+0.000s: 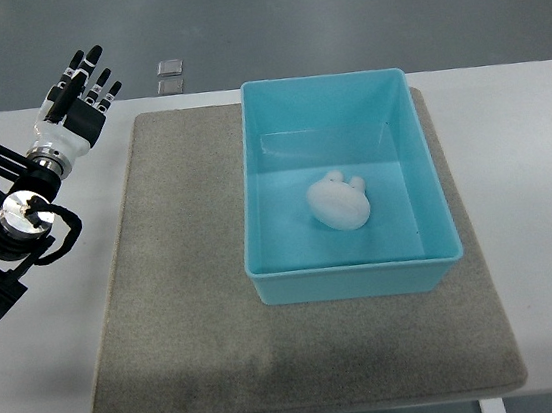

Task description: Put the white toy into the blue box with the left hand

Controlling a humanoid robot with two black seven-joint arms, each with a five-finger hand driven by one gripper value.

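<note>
A white toy (pixel 338 203) lies on the floor of the blue box (pixel 355 275), a little in front of its middle. The box stands on the right half of a grey mat (pixel 185 288). My left hand (pixel 79 93) is up at the far left of the table, well away from the box, with its fingers spread and nothing in them. Its arm (pixel 15 213) comes in from the left edge. The right arm does not show.
The mat lies on a white table (pixel 542 194) whose far edge runs behind the box. Two small grey squares (pixel 170 75) sit on the floor beyond the table.
</note>
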